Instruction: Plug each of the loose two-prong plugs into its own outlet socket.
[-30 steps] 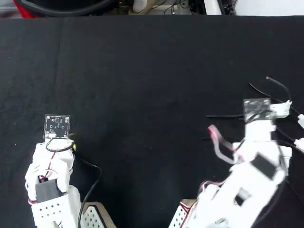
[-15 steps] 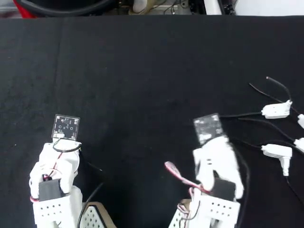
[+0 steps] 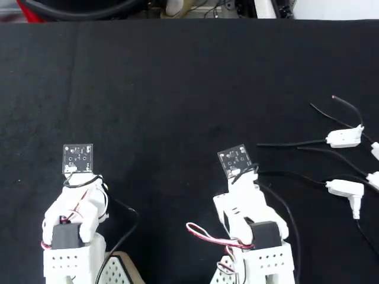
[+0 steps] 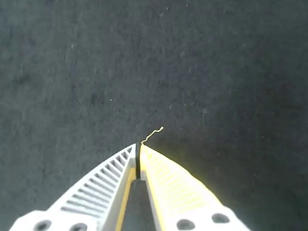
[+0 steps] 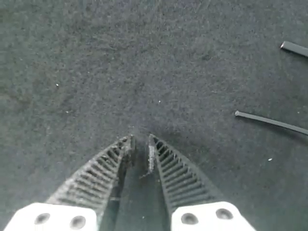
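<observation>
Both arms at the near edge — nothing held.
Left gripper [image 4: 138, 149] pinched tight, right gripper [image 5: 140, 142] a narrow slit — white plugs [image 3: 343, 137] loose at right.

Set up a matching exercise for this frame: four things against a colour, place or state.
Things:
1. left gripper
2. right gripper
3. plugs
4. table

Descriptions:
A. black
B. shut
C. white, at the right side
D. slightly open

Pairs: 1-B, 2-D, 3-C, 4-A.
</observation>
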Available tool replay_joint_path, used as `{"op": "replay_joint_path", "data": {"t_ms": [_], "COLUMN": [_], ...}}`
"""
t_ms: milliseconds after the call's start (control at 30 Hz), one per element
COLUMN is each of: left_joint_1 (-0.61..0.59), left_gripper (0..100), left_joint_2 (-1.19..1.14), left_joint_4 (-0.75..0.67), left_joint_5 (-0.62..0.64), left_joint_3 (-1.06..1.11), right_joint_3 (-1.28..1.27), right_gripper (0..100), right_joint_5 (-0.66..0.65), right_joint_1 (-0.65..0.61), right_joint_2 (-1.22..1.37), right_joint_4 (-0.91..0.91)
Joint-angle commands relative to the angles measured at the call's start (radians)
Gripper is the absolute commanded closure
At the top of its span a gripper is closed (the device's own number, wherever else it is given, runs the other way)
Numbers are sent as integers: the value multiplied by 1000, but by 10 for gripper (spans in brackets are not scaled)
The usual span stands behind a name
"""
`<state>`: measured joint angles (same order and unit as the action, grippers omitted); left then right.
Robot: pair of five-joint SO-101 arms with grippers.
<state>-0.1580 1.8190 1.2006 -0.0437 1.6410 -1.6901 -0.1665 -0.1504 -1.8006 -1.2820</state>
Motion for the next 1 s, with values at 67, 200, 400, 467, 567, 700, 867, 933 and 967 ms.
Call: {"op": "replay_joint_path", "data": {"t_ms": [67,200,400,467,567,700,867,933,967], "left_joint_1": [-62,-81,-79,-81,-81,-81,-81,-81,-81], "left_gripper": [971,971,971,971,971,971,971,971,971], "left_joint_2": [3,3,3,3,3,3,3,3,3], "left_joint_4": [-49,-48,-54,-54,-54,-54,-54,-54,-54], "left_joint_5": [12,12,15,15,15,15,14,14,14], "left_joint_3": [38,38,44,44,44,44,45,45,45], "right_joint_3": [4,4,4,4,4,4,4,4,4], "right_gripper": [959,959,959,959,959,959,959,959,959], "right_joint_5": [8,8,8,8,8,8,8,8,8], "right_joint_1": [-8,-8,-8,-8,-8,-8,-8,-8,-8], "right_joint_2": [-65,-65,-65,-65,-65,-65,-65,-65,-65], "right_joint_4": [-8,-8,-8,-8,-8,-8,-8,-8,-8]}}
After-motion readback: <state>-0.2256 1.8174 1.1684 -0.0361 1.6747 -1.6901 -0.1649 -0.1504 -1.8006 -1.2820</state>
